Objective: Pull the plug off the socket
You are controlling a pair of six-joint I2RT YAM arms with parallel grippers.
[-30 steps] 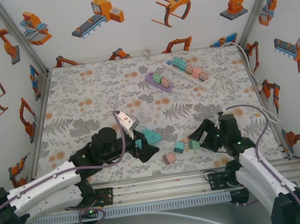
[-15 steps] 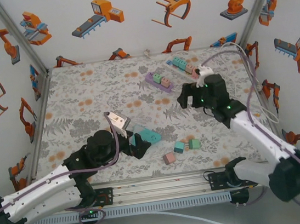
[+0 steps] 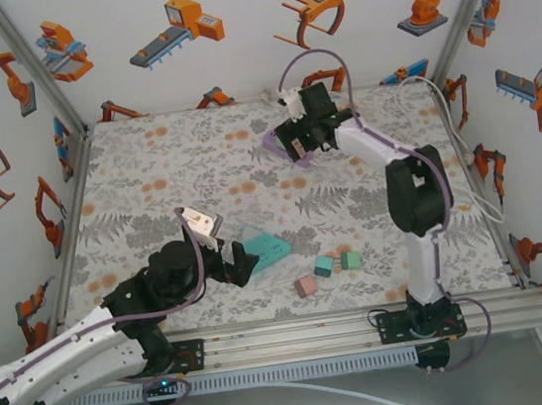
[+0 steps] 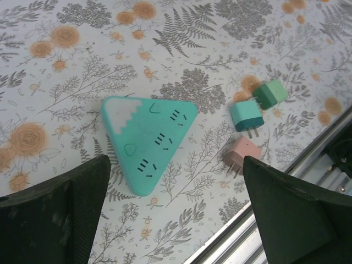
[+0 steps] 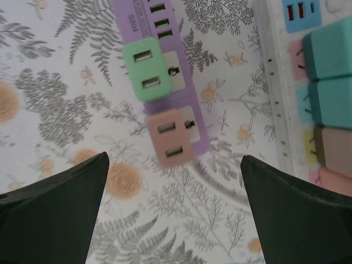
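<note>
1. The purple socket strip (image 5: pixel 135 22) lies flat on the flower-patterned bench (image 3: pixel 147 169) toward the far side, a little right of its middle.
2. Two plugs sit in it side by side: a mint-green plug (image 5: pixel 146 70) and a salmon-pink plug (image 5: pixel 169 137). Each is a rounded square block with two rectangular ports in its top face.
3. A white socket plate shows just beside each plug, and a row of small slots runs along the strip's bare end.
4. The right tool (image 5: pixel 174 155) hangs above the pink plug's end of the strip with its fingers wide apart, gripping nothing.
5. Just right of the purple strip lies a white strip (image 5: pixel 275 82) carrying teal, brown and pink plugs.
6. The left tool (image 4: pixel 177 159) hovers near the front of the bench with its fingers spread wide and nothing between them, over a teal triangular socket (image 4: pixel 148 140) with a white corner.
7. Three loose plugs lie near that triangle, close together: green (image 4: pixel 269 93), teal (image 4: pixel 246 114) and pink (image 4: pixel 243 152).
</note>
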